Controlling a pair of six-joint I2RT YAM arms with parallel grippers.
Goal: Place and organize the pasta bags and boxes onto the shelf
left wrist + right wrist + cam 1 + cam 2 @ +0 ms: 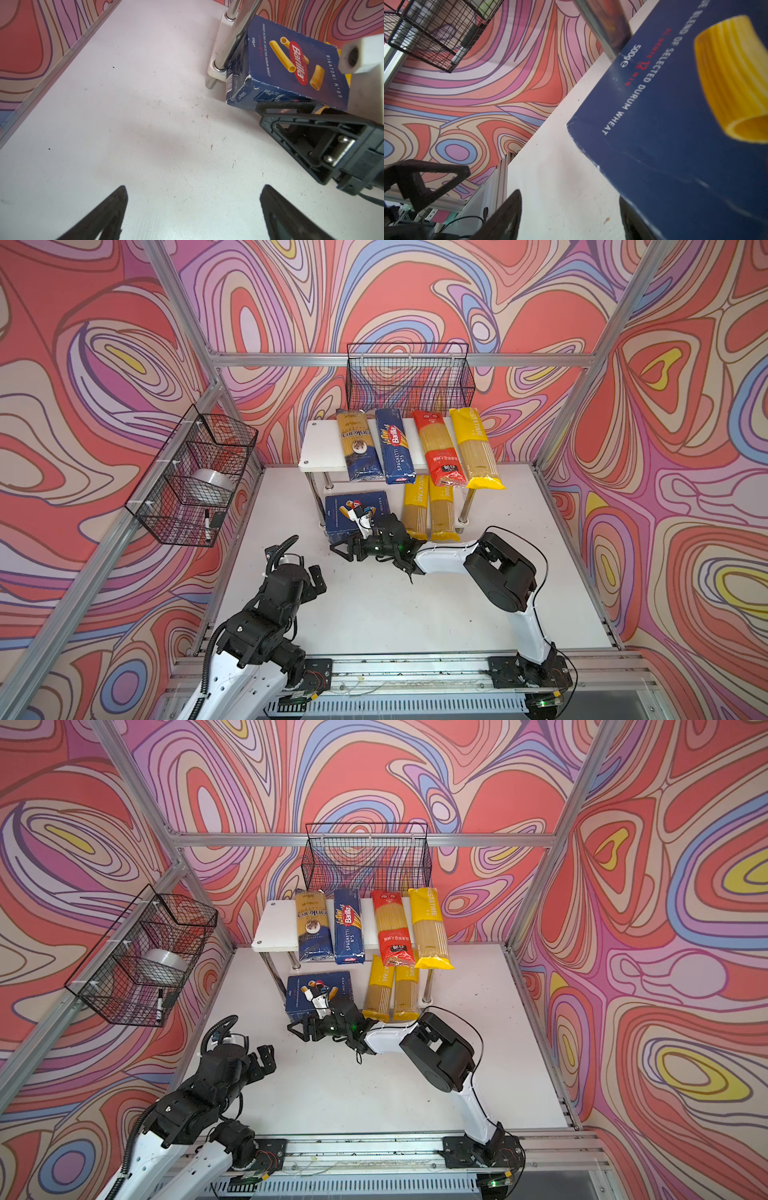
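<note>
Hanging on the left wall is one wire basket (195,472) with one roll of tape (212,483) and one marker (206,524) inside. A second wire basket (409,377) hangs on the back wall.

The left claw (194,187) hovers over the white worktop (374,614), fingers wide apart and holding nothing.

The shelf (322,448) carries two boxes and five bags. The wide blue box (357,512) lies tilted at the left end of the lower board, and its near end sticks out over the worktop. The right claw (343,548) is at this near end, also wide. One finger lies against the box edge, but the box is not between the fingers.

On the top board four packs lie side by side: a dark blue bag (359,448), a long blue box (395,448), a red bag (438,452) and a yellow bag (476,452). On the lower board, right of the wide box, lie a second yellow bag (415,510) and a third yellow bag (444,514).
</note>
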